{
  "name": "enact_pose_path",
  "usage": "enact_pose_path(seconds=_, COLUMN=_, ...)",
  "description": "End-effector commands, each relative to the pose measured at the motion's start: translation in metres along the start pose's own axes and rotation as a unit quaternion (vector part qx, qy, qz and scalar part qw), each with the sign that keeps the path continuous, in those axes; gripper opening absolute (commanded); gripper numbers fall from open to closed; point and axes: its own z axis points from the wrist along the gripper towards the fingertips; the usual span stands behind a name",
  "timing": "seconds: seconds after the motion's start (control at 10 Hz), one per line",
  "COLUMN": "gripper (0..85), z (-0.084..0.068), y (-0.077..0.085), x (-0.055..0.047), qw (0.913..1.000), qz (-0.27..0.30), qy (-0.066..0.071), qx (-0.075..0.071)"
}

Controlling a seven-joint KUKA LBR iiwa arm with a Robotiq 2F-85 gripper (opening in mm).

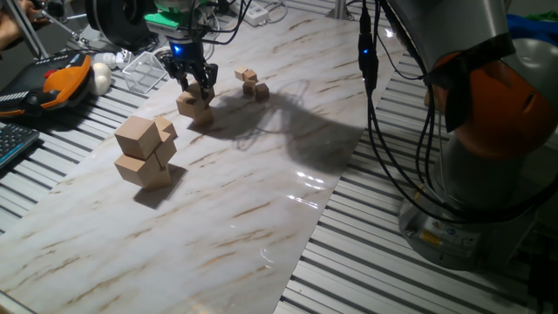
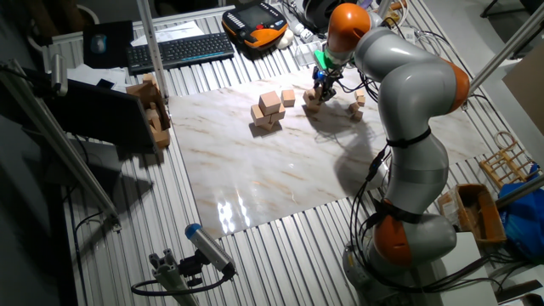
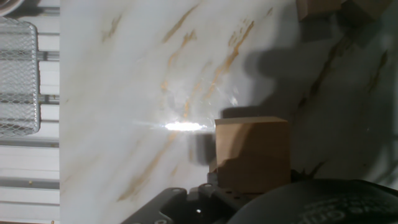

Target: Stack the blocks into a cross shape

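One of the blocks (image 1: 193, 106) rests on top of another, a light-tan wooden cube, also seen in the other fixed view (image 2: 312, 102). My gripper (image 1: 197, 88) hangs right over it, fingers closed on the block. In the hand view this block (image 3: 251, 152) lies at the lower middle, its near side hidden under the dark hand. Another block (image 2: 289, 98) stands a short way off, beside the big cubes.
A pile of bigger tan cubes (image 1: 144, 153) stands near the sheet's left edge. Tiny tan cubes (image 1: 251, 83) lie right of the gripper. A wire basket (image 1: 139, 71) and an orange pendant (image 1: 61, 78) sit off the sheet behind.
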Motion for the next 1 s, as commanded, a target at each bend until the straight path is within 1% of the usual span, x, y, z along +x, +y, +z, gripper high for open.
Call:
enact_pose_path(seconds=0.0, gripper=17.0, z=-0.0001, y=0.0, x=0.0, qw=1.0, qz=0.0, qy=0.0, qx=0.0)
enact_pose_path(seconds=0.9, gripper=17.0, z=-0.0009, y=0.0001, x=0.0002, qw=1.0, qz=-0.002, qy=-0.001, qx=0.005)
